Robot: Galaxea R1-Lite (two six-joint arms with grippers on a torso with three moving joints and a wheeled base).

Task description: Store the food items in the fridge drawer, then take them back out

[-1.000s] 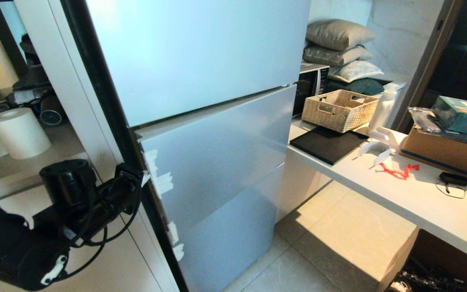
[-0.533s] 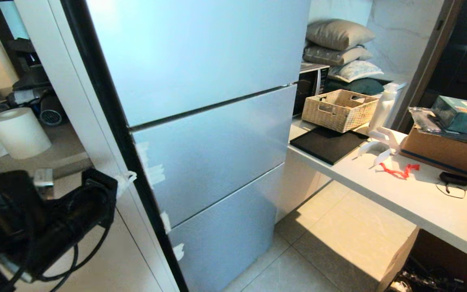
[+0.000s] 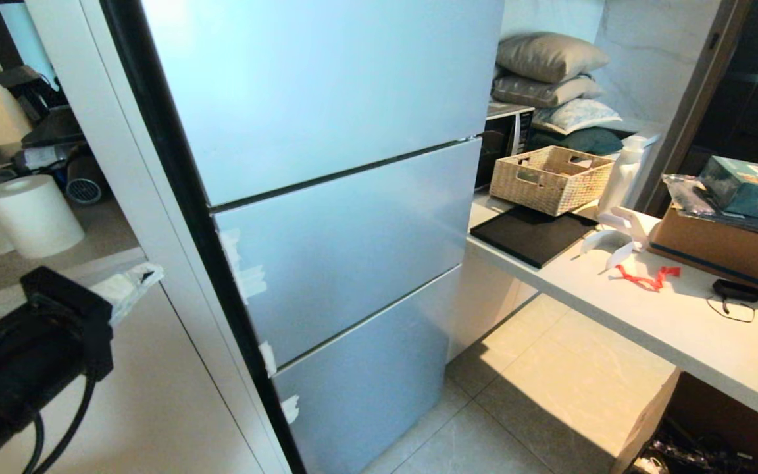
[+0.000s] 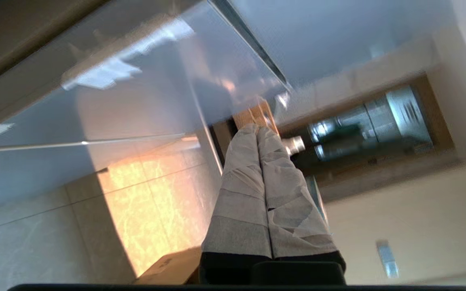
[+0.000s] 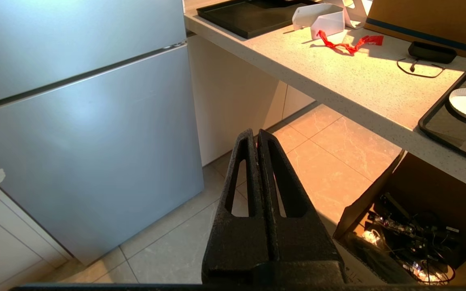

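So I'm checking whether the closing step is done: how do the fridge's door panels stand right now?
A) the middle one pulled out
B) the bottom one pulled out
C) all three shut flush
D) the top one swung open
C: in the head view the fridge shows three flat panels lying flush, with only thin seams between them and no drawer or interior exposed.

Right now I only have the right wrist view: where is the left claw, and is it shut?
Observer: The left claw is shut and empty, with its taped fingers pressed together.
Operator: Is it touching the fridge?
Observer: No. In the head view it hangs to the left of the fridge, in front of the pale cabinet, apart from the door panels.
Operator: Is any panel open higher up?
Observer: None. All three panels sit flush.
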